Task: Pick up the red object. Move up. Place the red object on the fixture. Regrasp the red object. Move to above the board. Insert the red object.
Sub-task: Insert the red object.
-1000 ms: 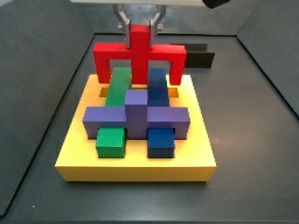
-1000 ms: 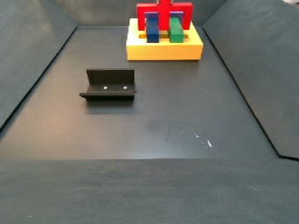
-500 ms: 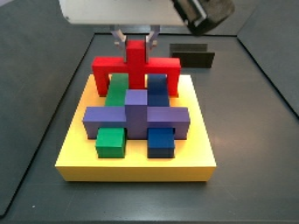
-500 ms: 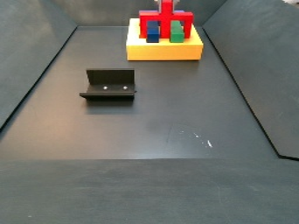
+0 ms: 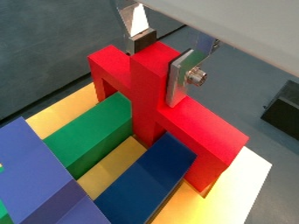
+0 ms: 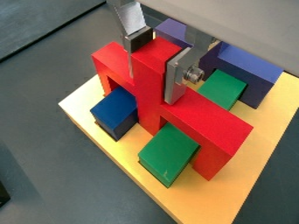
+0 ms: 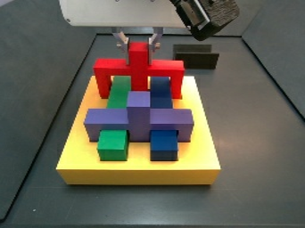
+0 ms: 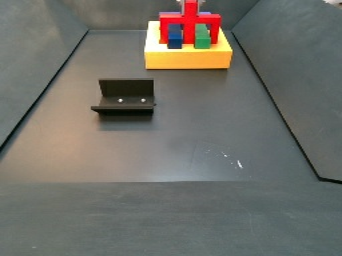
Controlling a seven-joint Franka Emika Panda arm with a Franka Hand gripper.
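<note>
Red object [image 5: 163,114] fills a wrist view, its centre stub clamped between the silver fingers [image 5: 183,77] of the end effector [image 5: 158,54], legs straddling the green block [image 5: 96,133] and blue block [image 5: 152,175]. In a side view, it stands on the yellow board [image 7: 137,167] at upper centre, the fixture [image 7: 197,59] behind. Another side view shows the fixture [image 8: 124,97] left of centre, well apart from the board [image 8: 187,58].
</note>
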